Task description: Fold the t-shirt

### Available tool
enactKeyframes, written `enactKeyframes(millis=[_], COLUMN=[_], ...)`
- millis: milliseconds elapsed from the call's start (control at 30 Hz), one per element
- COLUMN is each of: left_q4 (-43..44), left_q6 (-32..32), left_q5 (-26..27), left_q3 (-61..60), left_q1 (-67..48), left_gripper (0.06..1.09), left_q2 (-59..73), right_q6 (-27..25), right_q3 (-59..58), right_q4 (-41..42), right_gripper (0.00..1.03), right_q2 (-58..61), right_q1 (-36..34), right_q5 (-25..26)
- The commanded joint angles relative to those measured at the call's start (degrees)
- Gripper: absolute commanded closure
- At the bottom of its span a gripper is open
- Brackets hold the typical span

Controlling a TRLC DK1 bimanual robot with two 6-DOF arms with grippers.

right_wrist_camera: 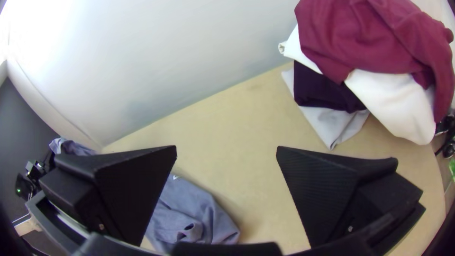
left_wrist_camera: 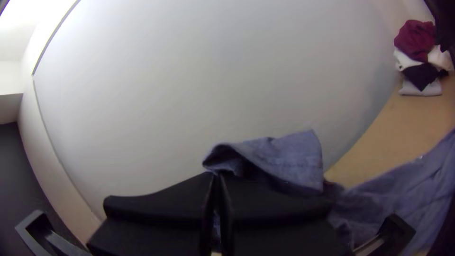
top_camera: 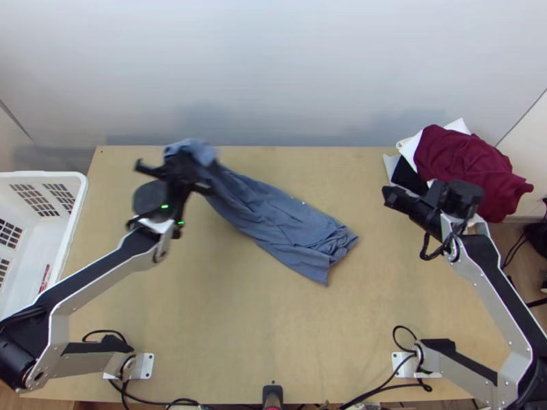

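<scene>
The silver-grey, black-jointed left arm [top_camera: 102, 279] extends toward the upper left of the frame, its wide-fingered black gripper [top_camera: 186, 165] closed. The matching right arm [top_camera: 502, 281] angles inward at right, its black gripper [top_camera: 391, 197] spread wide.

Blurred in the top view: left gripper [top_camera: 183, 166] and adjoining end of the blue-grey t-shirt [top_camera: 273, 212]. Unable to identify the gripped part. Too small to make out — pale mark [top_camera: 303, 202] on the fabric. Cut off by the same view's left edge: white basket [top_camera: 68, 176]. Partly hidden beneath maroon garment [right_wrist_camera: 360, 42] — dark garment [right_wrist_camera: 317, 90].
</scene>
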Motion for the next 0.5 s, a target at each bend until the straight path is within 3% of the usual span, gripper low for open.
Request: enactKeyframes(millis=[0, 200, 467], left_q4=[0.92, 0.92, 0.92], left_q6=[-3.0, -5.11, -6.17], left_q5=[3.3, 7.69, 5.15], left_q3=[-11.54, -12.33, -6.36], left_q1=[14.14, 26.09, 34.0], left_gripper=[1.05, 1.05, 1.05], left_q2=[-2.74, 1.83, 12.9], right_q6=[-1.63, -2.77, -5.41], right_q3=[-0.35, -0.35, -0.44], right_q4=[-0.46, -1.78, -5.29], right_gripper=[0.05, 0.05, 0.05], right_q2=[2.52, 3.75, 4.46], right_q1=[2.92, 5.21, 9.51], right_q5=[0.29, 0.29, 0.12])
